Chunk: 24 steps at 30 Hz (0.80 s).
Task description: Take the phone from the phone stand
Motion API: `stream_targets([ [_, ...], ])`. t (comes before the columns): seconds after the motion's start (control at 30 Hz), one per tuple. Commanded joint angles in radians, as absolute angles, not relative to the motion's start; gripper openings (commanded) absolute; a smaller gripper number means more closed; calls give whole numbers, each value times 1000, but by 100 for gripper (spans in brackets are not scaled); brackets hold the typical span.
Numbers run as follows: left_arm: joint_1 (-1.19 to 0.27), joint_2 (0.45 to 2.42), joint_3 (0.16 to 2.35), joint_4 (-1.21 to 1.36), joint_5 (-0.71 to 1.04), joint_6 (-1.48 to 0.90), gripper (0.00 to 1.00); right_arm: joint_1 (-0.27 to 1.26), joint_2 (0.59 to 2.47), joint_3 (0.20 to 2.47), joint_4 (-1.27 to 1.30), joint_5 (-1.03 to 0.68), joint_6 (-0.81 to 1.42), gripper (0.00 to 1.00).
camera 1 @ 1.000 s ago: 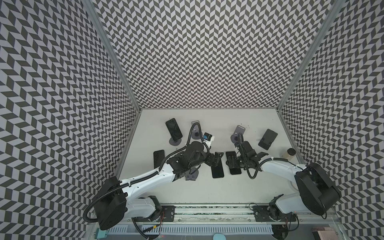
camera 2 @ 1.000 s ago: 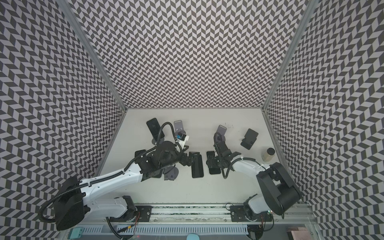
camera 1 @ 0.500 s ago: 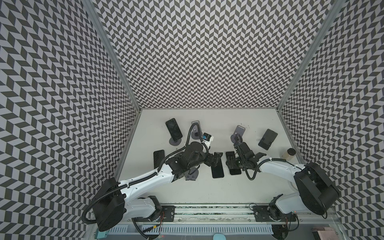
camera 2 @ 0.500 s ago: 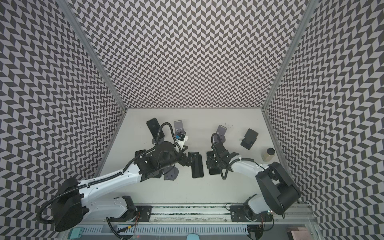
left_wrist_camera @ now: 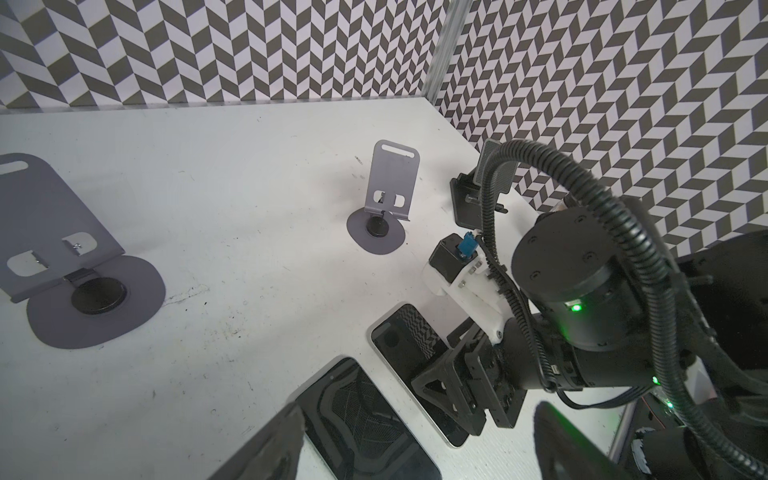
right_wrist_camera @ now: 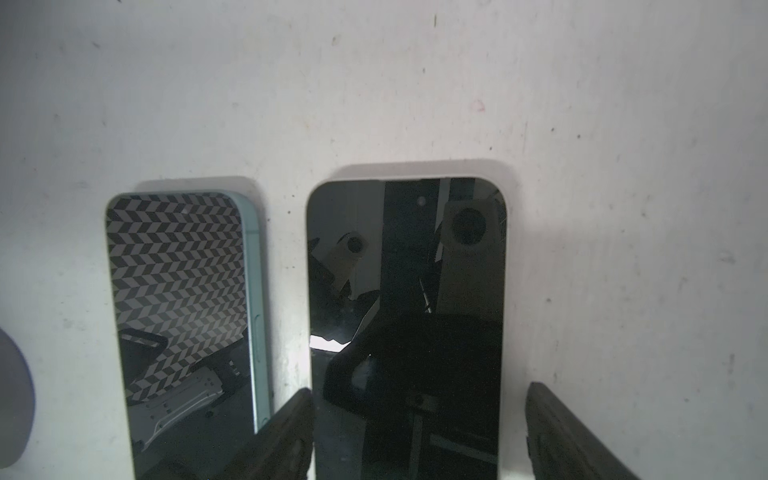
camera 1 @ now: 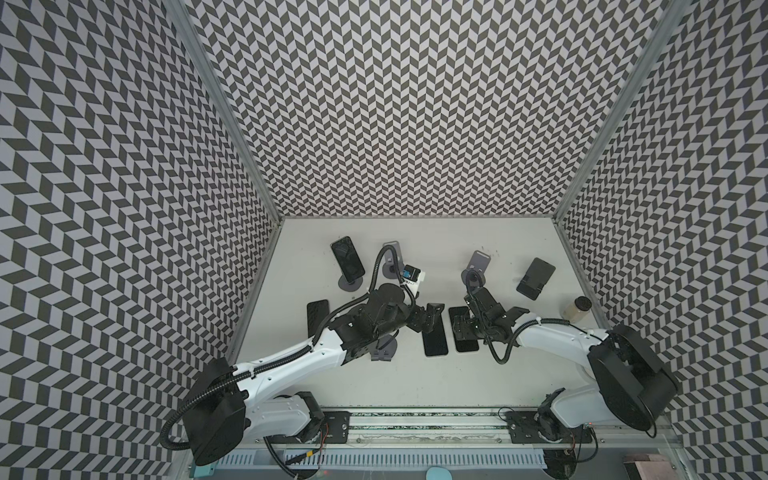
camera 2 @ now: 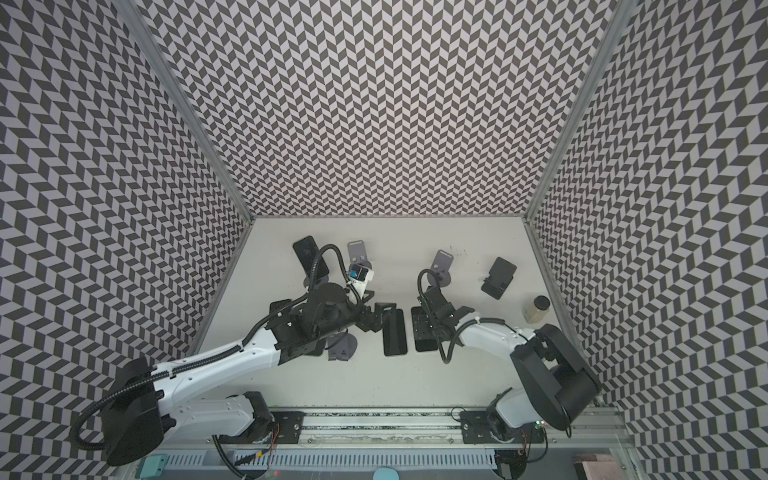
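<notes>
In both top views the left gripper [camera 1: 432, 319] hangs low over the middle of the table [camera 1: 415, 386], above the far end of a mint-edged phone [camera 1: 435, 341] that lies flat. Just right of it a pale-edged phone [camera 1: 465, 345] also lies flat, with the right gripper [camera 1: 462, 329] low over it. At the far left a propped phone [camera 1: 348, 261] leans on a grey stand [camera 1: 351, 284]. An empty grey stand [camera 1: 478, 264] stands far behind the right gripper.

In the left wrist view, the left gripper's fingers [left_wrist_camera: 270, 444] are wide apart with nothing clamped, and the mint-edged phone [left_wrist_camera: 365, 419] rests on the table beneath them.

In the right wrist view, the right gripper's fingers [right_wrist_camera: 291, 432] straddle the pale-edged phone [right_wrist_camera: 407, 311]. One finger sits at its edge and the other stands clear of the opposite edge, so the jaws are apart and grip nothing. That phone lies flat on the table, on no stand, just beside the mint-edged one.
</notes>
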<state>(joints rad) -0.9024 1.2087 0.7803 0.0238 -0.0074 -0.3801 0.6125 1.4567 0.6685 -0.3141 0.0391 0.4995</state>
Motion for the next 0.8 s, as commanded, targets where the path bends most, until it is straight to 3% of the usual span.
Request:
stream_targets([
  [0.0,-899,1184,762,10,-26,-390,87,617,1485,662,-376,51,523,78],
  [0.77,-892,1206,818,-27,-98,-389,86,620,1392,725,-380,44,515,84],
])
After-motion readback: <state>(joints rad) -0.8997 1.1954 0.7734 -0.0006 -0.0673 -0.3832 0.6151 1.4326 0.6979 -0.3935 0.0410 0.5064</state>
